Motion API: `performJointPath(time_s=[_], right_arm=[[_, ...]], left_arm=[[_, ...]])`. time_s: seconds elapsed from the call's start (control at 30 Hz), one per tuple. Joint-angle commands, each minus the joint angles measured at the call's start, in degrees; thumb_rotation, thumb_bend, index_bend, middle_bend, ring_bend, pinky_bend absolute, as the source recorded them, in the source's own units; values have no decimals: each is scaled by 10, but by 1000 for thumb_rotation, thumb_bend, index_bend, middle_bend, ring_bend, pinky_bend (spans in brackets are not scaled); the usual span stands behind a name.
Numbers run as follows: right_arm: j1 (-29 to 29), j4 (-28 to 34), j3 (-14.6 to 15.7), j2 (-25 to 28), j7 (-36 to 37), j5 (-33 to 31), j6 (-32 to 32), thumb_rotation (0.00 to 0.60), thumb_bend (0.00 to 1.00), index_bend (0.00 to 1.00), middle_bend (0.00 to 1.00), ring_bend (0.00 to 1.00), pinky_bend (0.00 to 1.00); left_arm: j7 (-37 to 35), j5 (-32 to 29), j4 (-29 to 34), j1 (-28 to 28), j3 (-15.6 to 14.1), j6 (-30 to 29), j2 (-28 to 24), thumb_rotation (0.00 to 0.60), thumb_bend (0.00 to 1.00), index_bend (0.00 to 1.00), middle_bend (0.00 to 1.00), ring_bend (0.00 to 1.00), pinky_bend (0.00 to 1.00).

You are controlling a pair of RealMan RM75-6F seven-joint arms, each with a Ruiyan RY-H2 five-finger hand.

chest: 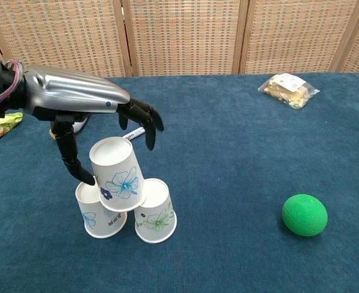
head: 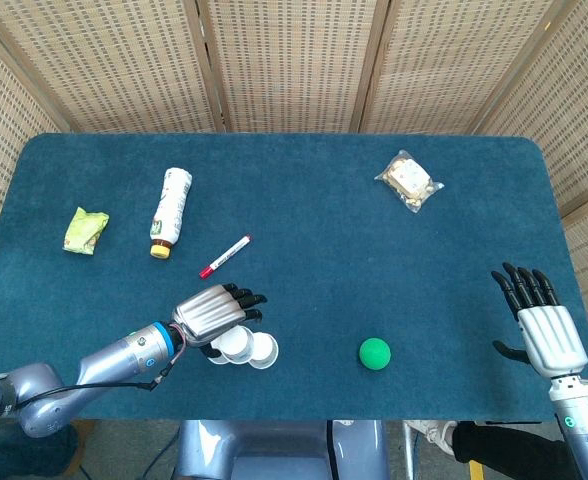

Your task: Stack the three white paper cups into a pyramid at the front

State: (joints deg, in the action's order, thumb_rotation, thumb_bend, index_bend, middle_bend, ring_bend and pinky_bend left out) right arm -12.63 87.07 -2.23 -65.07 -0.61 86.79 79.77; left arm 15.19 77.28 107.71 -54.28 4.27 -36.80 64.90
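Wicker screens behind, blue-felt table (chest: 228, 122) in front. Left hand (chest: 82, 110) hovers over the stack, fingers spread wide, thumb near or touching the top cup (chest: 117, 174) — can't tell which. Right hand (head: 544, 330) idle at the right edge, fingers straight, holding nothing. Top cup sits level across the two base cups (chest: 130, 217) at the front-left. Pyramid looks essentially built; left: confirm release, clear the hand.

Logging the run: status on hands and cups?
Left hand open, fingers spread over top cup. Top cup level on two base cups. Right hand open, idle.
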Motion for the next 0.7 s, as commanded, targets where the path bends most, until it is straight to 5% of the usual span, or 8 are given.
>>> performJointPath(time_s=[0.03,0.3,0.43,0.57,0.7], right_arm=[[0,0,0,0,0,1,0,600,0,37,0,0,0],[4,5,0,2,0,9,5,600,0,37,0,0,0],[7,10,1,5,1,18,11,600,0,37,0,0,0],[9,16,3,7,-2,25,17,600,0,37,0,0,0],[11,20,4,7,-7,32,21,600,0,37,0,0,0]], left_arm=[[-4,4,6,2,-1,-5,-5,600,0,0,0,0,12],[-80,70,50,48,2,-82,-98,600,0,0,0,0,0],[-35,45,51,107,3,-175,-154,600,0,0,0,0,0],[49,-26,47,164,-6,-250,-154,600,0,0,0,0,0],[72,-61,16,243,-25,-355,-99,600,0,0,0,0,0]])
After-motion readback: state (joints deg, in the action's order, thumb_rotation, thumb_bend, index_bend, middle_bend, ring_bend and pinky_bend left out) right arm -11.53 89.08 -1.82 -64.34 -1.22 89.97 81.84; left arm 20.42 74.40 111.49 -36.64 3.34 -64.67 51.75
